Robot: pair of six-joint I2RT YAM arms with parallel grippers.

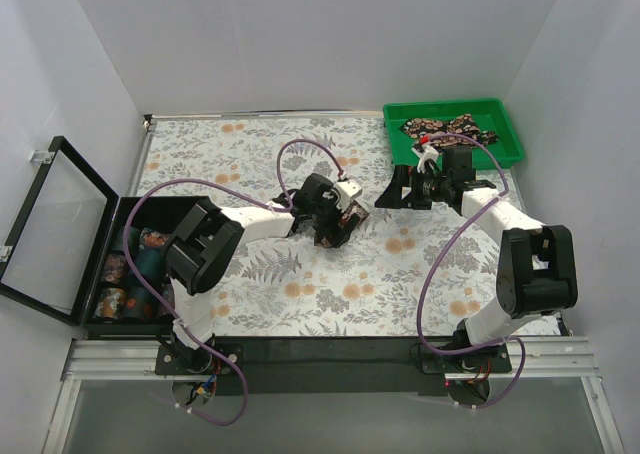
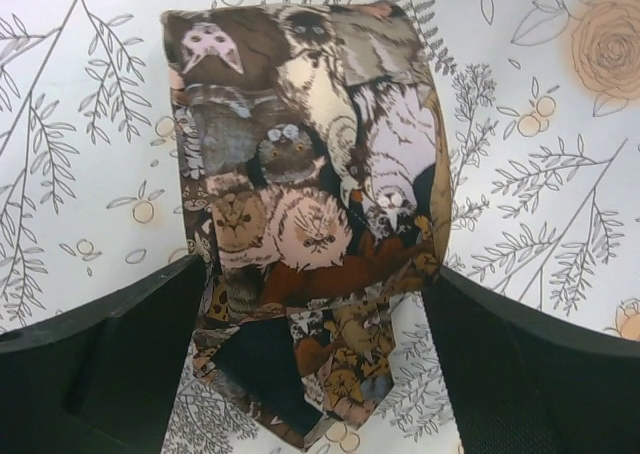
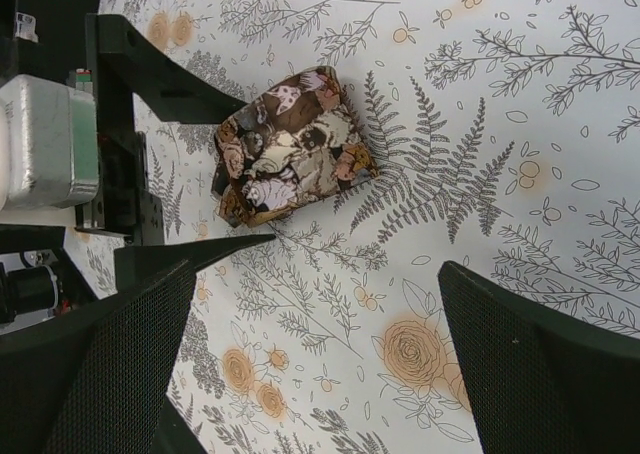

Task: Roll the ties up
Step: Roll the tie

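Item: rolled tie (image 1: 345,221), tbl ctr. L gripper (image 2: 315,274) straddles it, fingers (image 2: 120,364) at both sides; can't tell if gripping. R gripper (image 1: 400,189) at roll's 2 o'clock, spread wide, empty. Other ties (image 1: 445,129): green tray (image 1: 505,114), 1 o'clock.

1 rolled tie (image 3: 290,144) at tablecloth (image 1: 260,154) centre, another tie (image 1: 445,127) in the far-right tray (image 1: 510,124), perhaps more ties (image 1: 115,299) in the left box (image 1: 140,202)
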